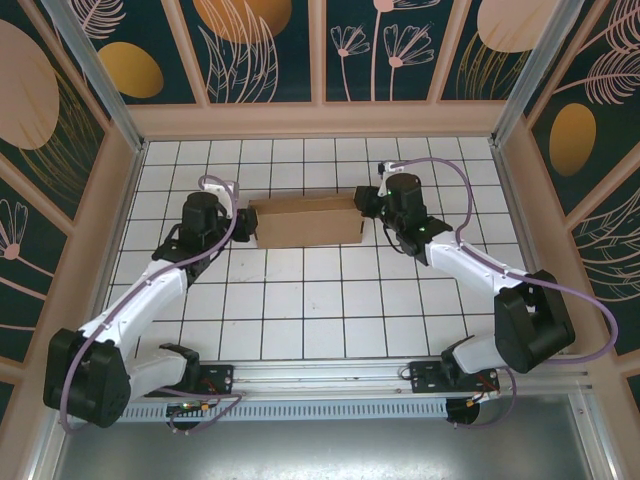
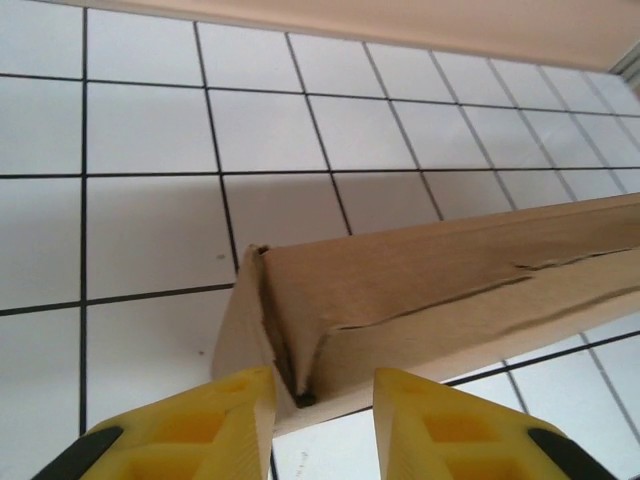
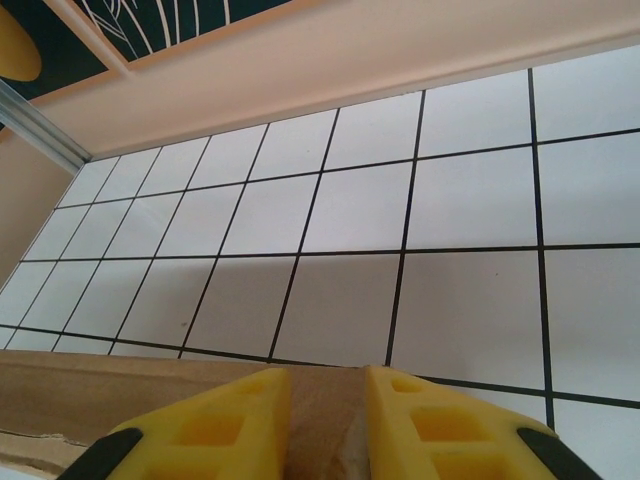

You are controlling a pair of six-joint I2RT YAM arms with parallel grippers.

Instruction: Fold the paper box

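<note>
Top view: the paper box (image 1: 305, 222) lies just toward 12 o'clock from centre, with the left gripper (image 1: 240, 222) at its 9 o'clock end and the right gripper (image 1: 366, 205) at 3. Left wrist: jaws parted around a corner. Right wrist: jaws parted at the box's end. Likely light and easily creased; grip wall edges.

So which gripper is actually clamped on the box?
Neither: cardboard of the paper box only shows between the right gripper's parted fingers. The left gripper stands wider, loosely around the box's left corner.
</note>
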